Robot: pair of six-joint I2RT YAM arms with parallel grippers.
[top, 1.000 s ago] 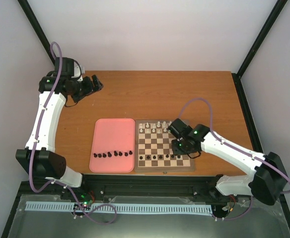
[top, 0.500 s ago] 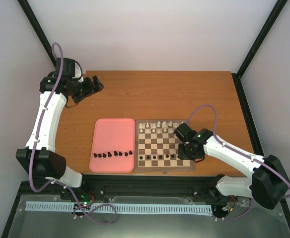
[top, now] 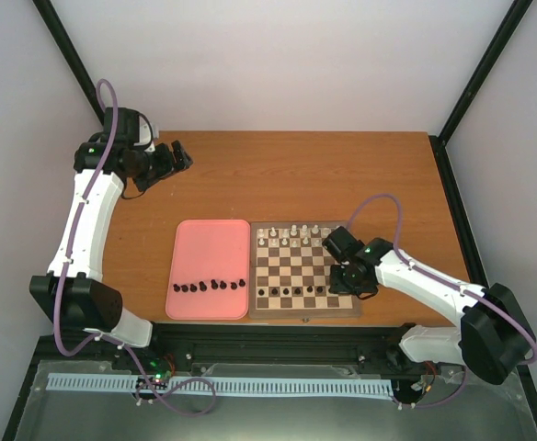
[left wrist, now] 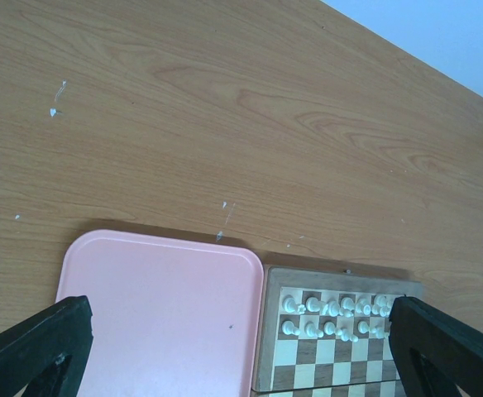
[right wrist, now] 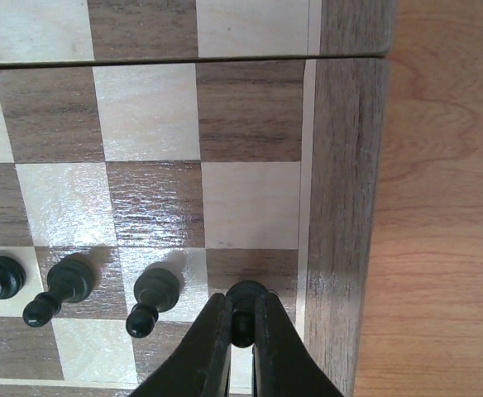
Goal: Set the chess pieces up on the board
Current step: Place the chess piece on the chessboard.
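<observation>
The top external view looks down from high behind the near edge of the table (top: 342, 175), far enough off to hold the whole table, the pink tray (top: 209, 266) and the board (top: 303, 271). The left wrist view hangs high over the table's far left, facing down, and shares the tray's far end and the board's far rows. The right wrist view looks straight down, very near, at the board's near right corner and four black chess pieces (right wrist: 64, 285).
</observation>
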